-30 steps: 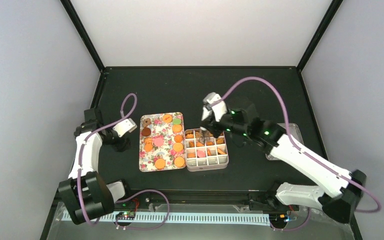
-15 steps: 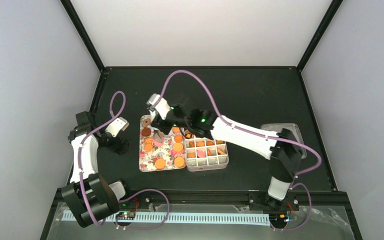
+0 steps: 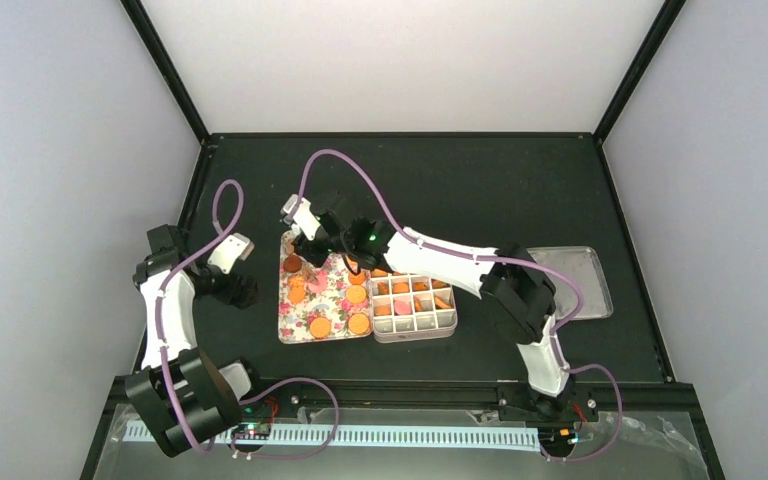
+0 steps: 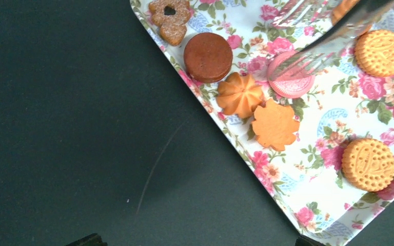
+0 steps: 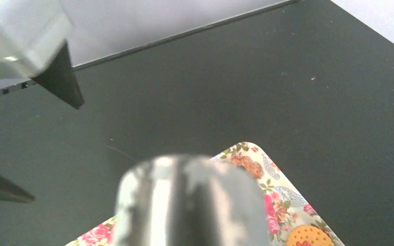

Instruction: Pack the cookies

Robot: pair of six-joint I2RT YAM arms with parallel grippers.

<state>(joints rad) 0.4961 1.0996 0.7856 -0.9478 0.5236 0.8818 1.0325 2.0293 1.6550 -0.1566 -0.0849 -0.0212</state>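
The cookies lie on the flower-patterned tray (image 3: 332, 303): a brown round one (image 4: 208, 49), a pink one (image 4: 291, 82), orange flower shapes (image 4: 275, 123) and golden round ones (image 4: 368, 164). More cookies lie in the white compartment box (image 3: 415, 320). My right gripper (image 3: 307, 240) is over the tray's far left corner, shut on metal tongs (image 4: 308, 51) whose blurred tines hang over the pink cookie. The tongs show in the lower middle of the right wrist view (image 5: 192, 205). My left gripper (image 3: 232, 252) is open and empty over the black table, left of the tray; only its fingertips (image 4: 90, 239) show.
A clear plastic lid (image 3: 572, 280) lies on the table at the right. The right arm stretches across the box and the tray. The left arm's white gripper body (image 5: 20, 36) shows close by in the right wrist view.
My right arm has swung left with the tongs, from over the compartment box to the tray's far left corner. My left gripper has drawn back a little to the left.
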